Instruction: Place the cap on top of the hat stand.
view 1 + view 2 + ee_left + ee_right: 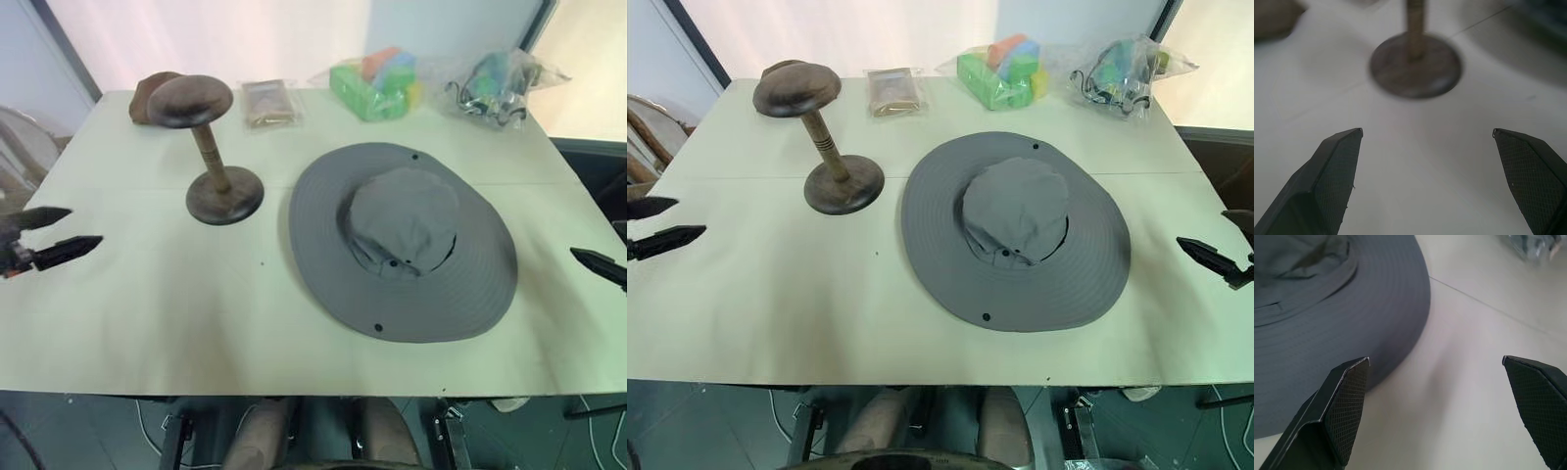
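A pale table (pixel 147 313) carries a grey cap (pixel 402 240) at centre-right, a hat stand (pixel 211 147) at far left, and packets (pixel 267 103) and bags (pixel 377 83) along the far edge.

cap (pixel 403 241): 1 | hat stand (pixel 208 147): 1 | brown lump (pixel 145 95): 1 | clear bags (pixel 499 83): 3 | table (pixel 147 313): 1

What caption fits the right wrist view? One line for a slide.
Open right gripper above the table, beside the grey cap brim.
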Robot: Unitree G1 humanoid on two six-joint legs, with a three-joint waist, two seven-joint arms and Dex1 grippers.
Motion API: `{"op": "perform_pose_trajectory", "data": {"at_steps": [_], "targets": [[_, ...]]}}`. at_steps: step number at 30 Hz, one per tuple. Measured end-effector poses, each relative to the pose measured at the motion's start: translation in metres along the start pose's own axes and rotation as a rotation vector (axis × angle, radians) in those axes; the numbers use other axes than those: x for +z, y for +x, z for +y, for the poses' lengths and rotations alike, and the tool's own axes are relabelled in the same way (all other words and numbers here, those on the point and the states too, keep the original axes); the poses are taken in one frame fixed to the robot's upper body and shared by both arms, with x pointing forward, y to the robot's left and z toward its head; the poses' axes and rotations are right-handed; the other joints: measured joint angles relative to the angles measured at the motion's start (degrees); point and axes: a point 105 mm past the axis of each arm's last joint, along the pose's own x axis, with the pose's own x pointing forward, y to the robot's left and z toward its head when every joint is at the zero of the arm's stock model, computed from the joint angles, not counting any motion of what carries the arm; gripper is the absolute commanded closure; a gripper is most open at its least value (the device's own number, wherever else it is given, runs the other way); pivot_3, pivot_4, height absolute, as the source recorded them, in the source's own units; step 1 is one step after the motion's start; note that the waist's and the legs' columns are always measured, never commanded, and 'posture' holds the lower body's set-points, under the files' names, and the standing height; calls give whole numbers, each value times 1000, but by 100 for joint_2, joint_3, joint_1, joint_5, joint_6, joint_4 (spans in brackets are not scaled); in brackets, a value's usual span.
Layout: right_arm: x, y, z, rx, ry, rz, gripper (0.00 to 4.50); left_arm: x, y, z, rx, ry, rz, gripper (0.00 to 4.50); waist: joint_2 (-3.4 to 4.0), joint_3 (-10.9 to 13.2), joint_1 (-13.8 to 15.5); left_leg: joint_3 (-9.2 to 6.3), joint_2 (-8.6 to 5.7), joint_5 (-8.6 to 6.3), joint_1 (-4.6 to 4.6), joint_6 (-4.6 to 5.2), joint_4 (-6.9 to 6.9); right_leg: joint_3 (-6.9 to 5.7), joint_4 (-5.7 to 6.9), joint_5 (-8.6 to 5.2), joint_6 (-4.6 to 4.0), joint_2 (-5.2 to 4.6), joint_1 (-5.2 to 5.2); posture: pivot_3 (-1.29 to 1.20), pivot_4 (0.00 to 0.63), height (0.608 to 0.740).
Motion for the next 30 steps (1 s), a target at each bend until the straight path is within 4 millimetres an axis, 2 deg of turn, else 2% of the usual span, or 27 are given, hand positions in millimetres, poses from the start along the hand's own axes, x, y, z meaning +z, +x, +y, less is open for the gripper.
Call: {"op": "perform_pose_trajectory", "data": {"at_steps": [3,5,9,13,17,22,30], "targets": [[29,0,25,89,-132,-21,60,47,17,-32,-202,89,-50,0,1,-2,-17,0,1,3,3,5,-1,2,0,1,4,3,12,0,150,735],[39,-3,48,138,-205,-15,60,59,28,-50,-325,116,-40,0,7,-4,-12,0,2,4,2,7,-6,4,3,0,4,4,15,0,150,735],[44,-9,100,227,-283,-8,60,54,49,-73,-525,133,30,0,4,-2,-12,0,5,5,-3,9,-8,8,2,0,3,7,9,0,150,735],[28,-21,147,273,-376,74,60,52,69,-87,-667,161,55,0,-5,2,32,1,0,3,-6,13,6,8,-9,0,3,4,20,0,150,735],[3,-29,171,268,-437,162,60,56,84,-90,-720,172,50,0,-19,3,90,2,1,2,-2,12,13,12,-16,-7,-20,5,26,0,150,735],[-23,-26,202,287,-536,206,60,56,96,-96,-773,189,70,0,-24,3,91,2,2,0,0,8,12,13,-11,-2,-29,7,22,0,150,735],[-33,14,197,37,-617,123,60,62,100,-102,-814,206,55,0,-24,2,120,-6,6,10,3,4,12,18,-2,-3,-29,22,-3,0,150,735]]}}
